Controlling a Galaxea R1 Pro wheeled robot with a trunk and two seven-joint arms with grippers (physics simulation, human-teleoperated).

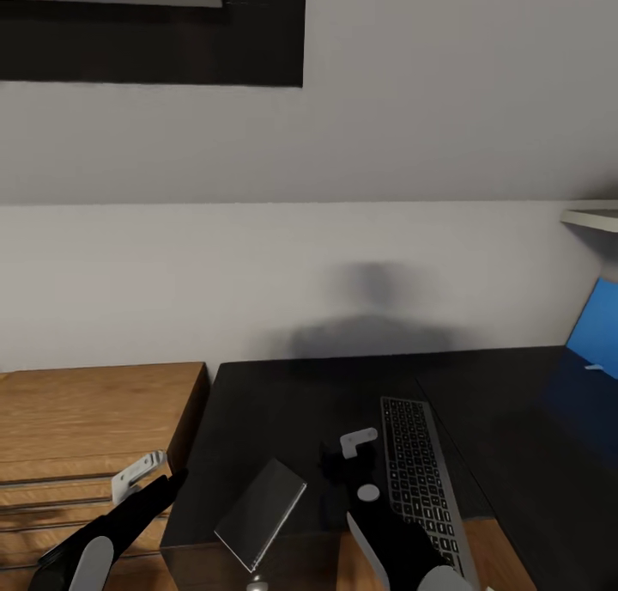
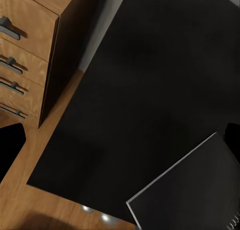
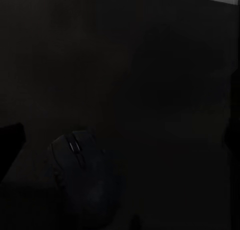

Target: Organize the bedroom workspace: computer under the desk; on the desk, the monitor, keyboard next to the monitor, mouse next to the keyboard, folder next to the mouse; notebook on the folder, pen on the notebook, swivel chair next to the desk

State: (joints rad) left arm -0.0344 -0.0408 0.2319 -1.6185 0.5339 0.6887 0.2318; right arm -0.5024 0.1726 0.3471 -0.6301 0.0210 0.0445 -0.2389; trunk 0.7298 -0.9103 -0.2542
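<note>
On the black desk (image 1: 283, 402) the grey keyboard (image 1: 418, 479) lies lengthwise near the front edge. Just left of it my right gripper (image 1: 342, 469) hovers low over the desk. In the right wrist view its fingers stand wide open (image 3: 122, 135) over the dark mouse (image 3: 82, 165), which rests on the desk without touching them. A grey spiral notebook (image 1: 262, 514) lies at the front left part of the desk and appears dark in the left wrist view (image 2: 192, 190). My left gripper (image 1: 167, 488) is open and empty (image 2: 122, 140) over the desk's left edge.
A wooden drawer cabinet (image 1: 94, 419) stands against the desk's left side, its handles visible (image 2: 12, 64). A flat blue thing (image 1: 598, 325) leans at the desk's far right; what it is I cannot tell. A white shelf (image 1: 592, 219) juts out above it. Behind is a white wall.
</note>
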